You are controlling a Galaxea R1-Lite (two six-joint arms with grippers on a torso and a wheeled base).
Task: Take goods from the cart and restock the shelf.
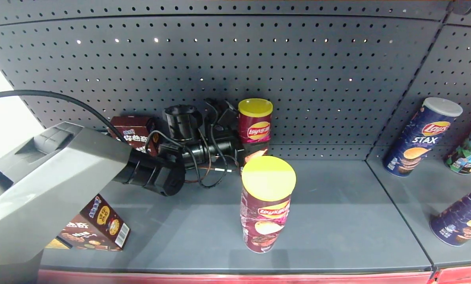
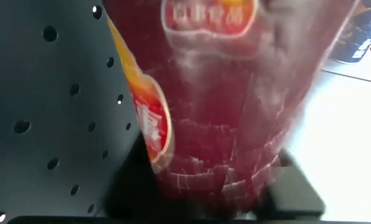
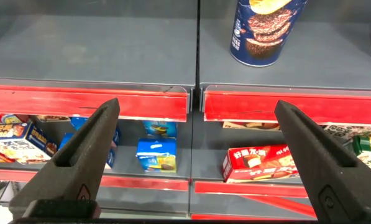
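**Q:** Left arm (image 1: 53, 177), lower left of the head view: what does it carry?

**A:** The left gripper (image 1: 246, 148), at centre frame, holds nothing and is right beside a maroon can (image 1: 255, 125) with a yellow lid. The can is upright, close to the pegboard wall (image 1: 318, 79) at the back of the shelf (image 1: 338, 221). In the left wrist view the same can (image 2: 222, 112) sits in front of the dark fingers (image 2: 297, 196).

**Q:** And the other goods?

**A:** A second maroon can (image 1: 265, 205) stands upright lower in the frame, just in front of the first one. One brown box (image 1: 97, 227) lies at lower left and another (image 1: 134, 134) stands behind the arm. At right, in the next bay, are a blue can (image 1: 423, 136), a green can (image 1: 470, 154) and another blue can (image 1: 462, 221).

**Q:** The right gripper?

**A:** The right gripper (image 3: 196, 109) has its jaws wide apart and holds nothing. It faces lower shelves edged with red strips (image 3: 86, 102).
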